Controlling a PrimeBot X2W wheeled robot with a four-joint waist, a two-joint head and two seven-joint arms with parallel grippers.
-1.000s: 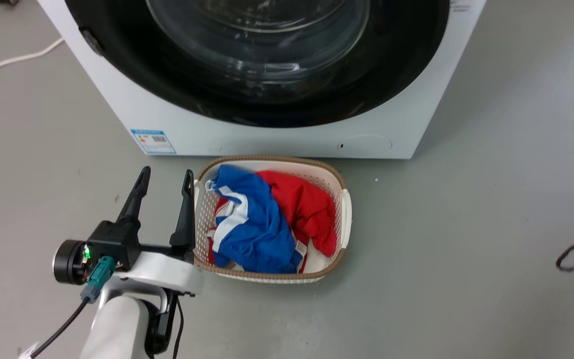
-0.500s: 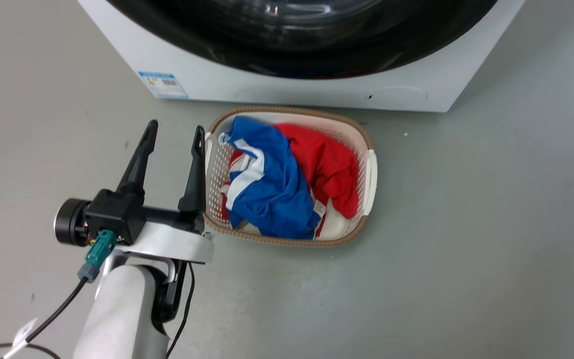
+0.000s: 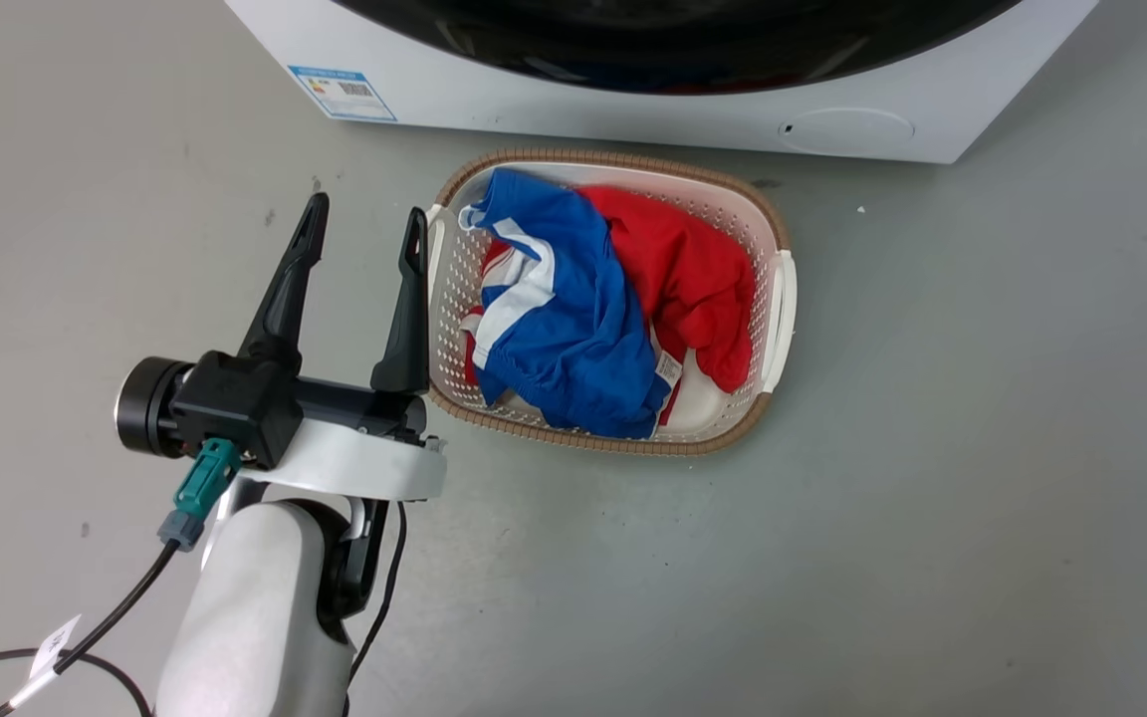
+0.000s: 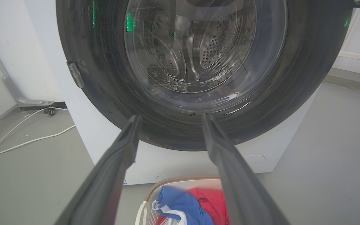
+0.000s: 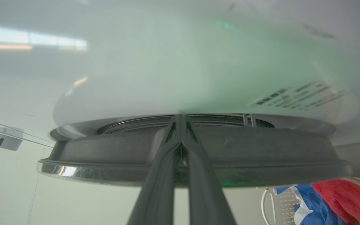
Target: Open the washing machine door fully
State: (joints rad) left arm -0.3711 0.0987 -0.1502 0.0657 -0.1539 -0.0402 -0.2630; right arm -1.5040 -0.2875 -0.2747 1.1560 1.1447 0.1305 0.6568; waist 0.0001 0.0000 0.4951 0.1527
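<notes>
The right gripper point(image 5: 181, 117), fingers pressed together on nothing, lies across the rim of the washing machine door point(image 4: 198, 62), which sits against the front of the washing machine point(image 3: 554, 105), apparently to pry it outward, while the left gripper point(image 3: 367, 209) hangs before the machine, fingers spread and empty.

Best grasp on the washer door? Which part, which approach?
Take the washing machine door by its thick outer rim, not the bulging glass, which is smooth and rounded. Come in edge-on along the washing machine front. The right wrist view shows the rim standing off that front, and the right gripper has its jaws together at that seam.
</notes>
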